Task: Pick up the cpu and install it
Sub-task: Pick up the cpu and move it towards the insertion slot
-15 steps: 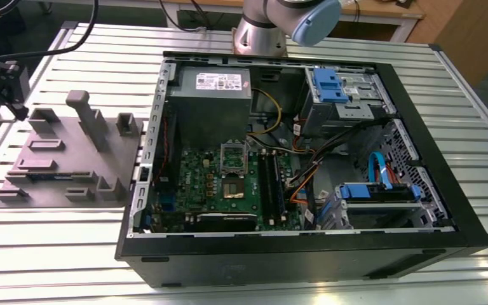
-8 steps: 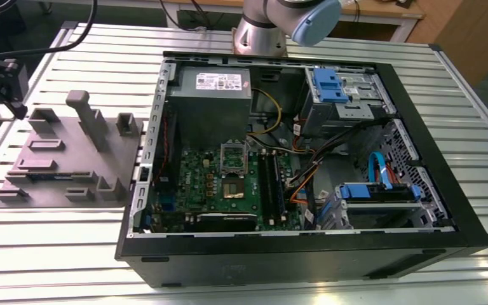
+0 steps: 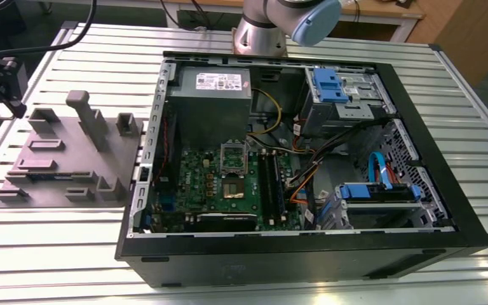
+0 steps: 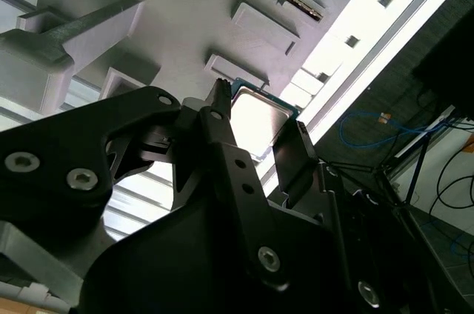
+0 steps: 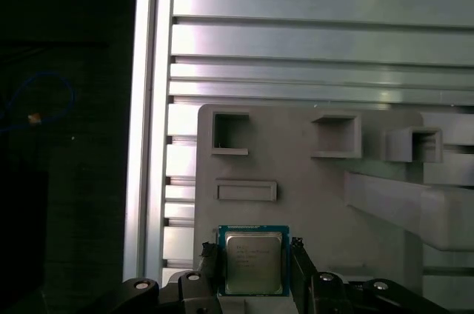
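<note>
Slatted aluminium table carries everything. Nearest the wrist cameras, the gripper has its 2 black fingers drawn in against 2 opposite edges of the cpu. The jaws are only as wide apart as the chip, which sits between the fingertips with its silver top facing the first wrist view. In the second wrist view the chip's green rim shows past the fingertips.

Behind the cpu lies a grey fixture tray with rectangular pockets and raised blocks, near the table's edge. In the exterior view the gripper hangs by the tray's corner at the exterior view's left.

Farther toward the exterior view's right stands an open computer case, with a green motherboard inside and a grey power supply beyond it. The arm's base rises behind the case.
</note>
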Controlling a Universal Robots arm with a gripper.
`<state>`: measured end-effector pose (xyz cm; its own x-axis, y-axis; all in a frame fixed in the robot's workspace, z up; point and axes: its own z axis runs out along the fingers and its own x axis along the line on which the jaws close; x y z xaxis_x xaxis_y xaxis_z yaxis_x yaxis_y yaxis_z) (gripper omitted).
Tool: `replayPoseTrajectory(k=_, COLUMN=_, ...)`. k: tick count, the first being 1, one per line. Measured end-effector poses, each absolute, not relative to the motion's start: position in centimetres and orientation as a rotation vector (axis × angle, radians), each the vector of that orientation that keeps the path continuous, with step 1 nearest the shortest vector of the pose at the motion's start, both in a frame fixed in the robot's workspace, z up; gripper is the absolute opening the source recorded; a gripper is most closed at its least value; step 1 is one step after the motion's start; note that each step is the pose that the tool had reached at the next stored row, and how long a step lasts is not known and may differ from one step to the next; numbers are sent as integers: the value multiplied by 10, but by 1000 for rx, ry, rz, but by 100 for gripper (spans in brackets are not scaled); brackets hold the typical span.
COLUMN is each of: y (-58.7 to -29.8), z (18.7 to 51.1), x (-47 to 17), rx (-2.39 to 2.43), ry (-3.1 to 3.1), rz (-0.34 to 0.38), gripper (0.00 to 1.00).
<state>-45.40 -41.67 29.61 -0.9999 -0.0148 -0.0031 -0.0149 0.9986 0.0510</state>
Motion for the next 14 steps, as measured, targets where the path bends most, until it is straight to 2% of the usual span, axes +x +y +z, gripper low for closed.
replayPoseTrajectory(k=14, y=-417, z=300, x=-454, rx=-23, ry=3138, rz=80, gripper=47)
